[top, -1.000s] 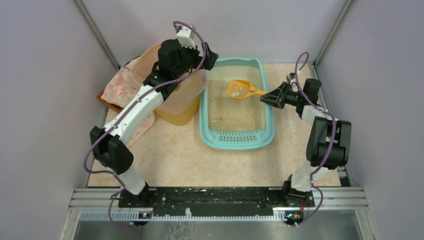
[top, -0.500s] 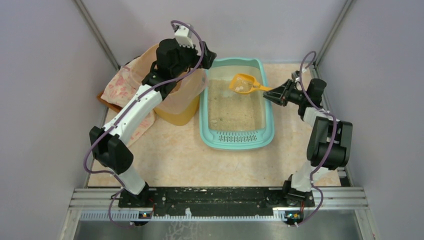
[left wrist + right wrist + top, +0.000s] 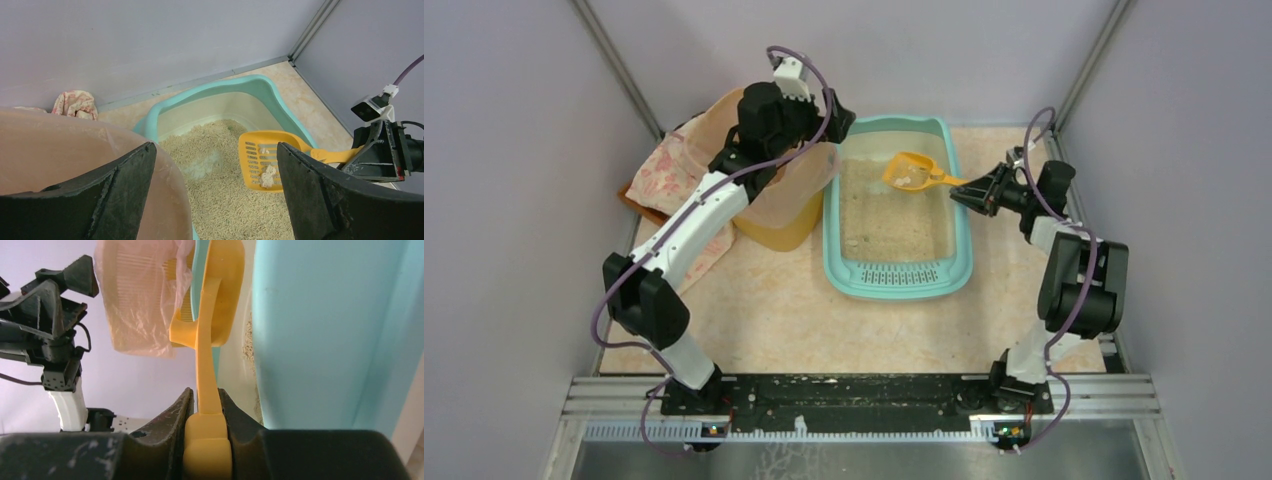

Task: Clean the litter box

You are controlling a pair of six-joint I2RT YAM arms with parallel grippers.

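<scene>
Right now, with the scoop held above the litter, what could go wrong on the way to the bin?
1. The clumps lie loose in the slotted scoop, which the right gripper holds only by the end of its thin handle. A tilt or jerk could drop them back into the litter box or onto the table.
2. The left gripper hangs open beside the bin, probably on the scoop's way; they could collide.
</scene>
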